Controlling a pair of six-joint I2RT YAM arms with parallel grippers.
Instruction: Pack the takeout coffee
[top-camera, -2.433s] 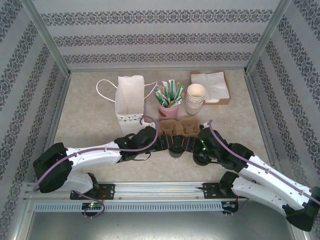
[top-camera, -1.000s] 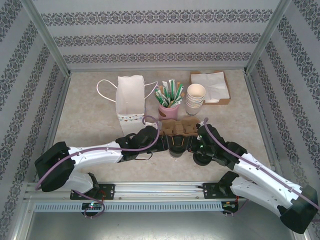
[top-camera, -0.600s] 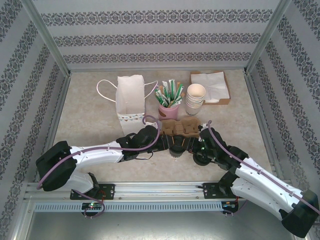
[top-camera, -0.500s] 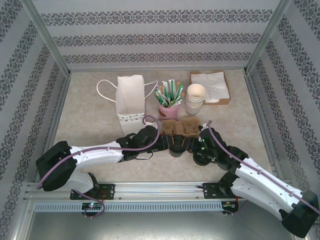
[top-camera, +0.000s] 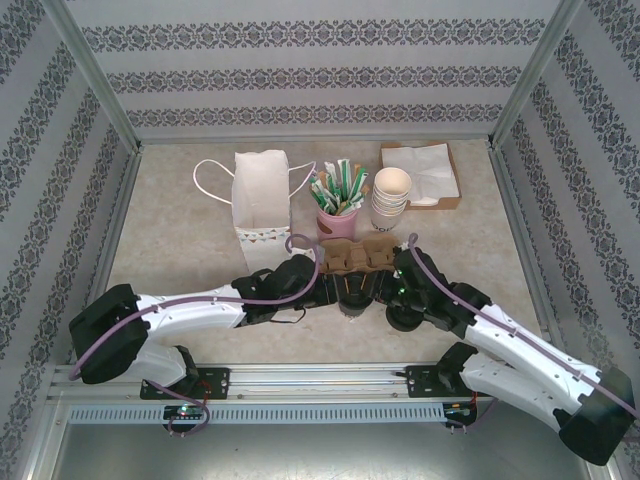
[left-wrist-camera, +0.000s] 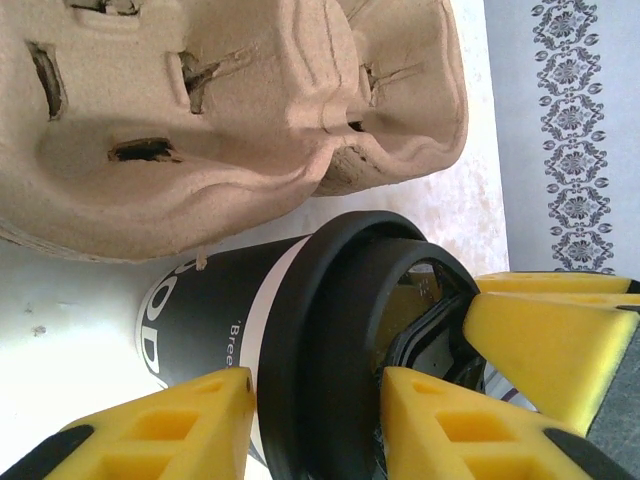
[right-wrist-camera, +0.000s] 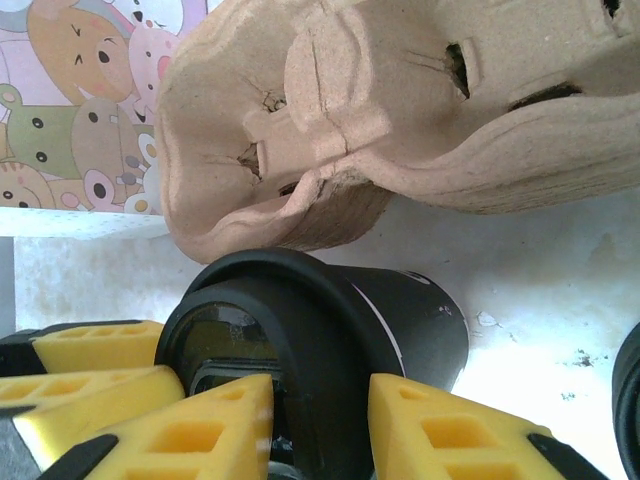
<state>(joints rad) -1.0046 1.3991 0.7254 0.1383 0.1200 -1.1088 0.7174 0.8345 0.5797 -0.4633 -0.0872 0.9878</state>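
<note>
Left wrist view is showing the left tool (left-wrist-camera: 318, 388) clenching the takeout coffee (left-wrist-camera: 215, 310) at its black lid (left-wrist-camera: 320, 300); the right tool (right-wrist-camera: 320, 392) is gripping the same lid (from the opposite side). Overhead, the coffee is standing mid-frame, just below the cardboard carrier (top-camera: 355, 255).

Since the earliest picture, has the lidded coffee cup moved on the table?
No visible move. The lidded coffee cup still stands just in front of the cardboard carrier, in line with the pink straw holder behind it, as before.
</note>
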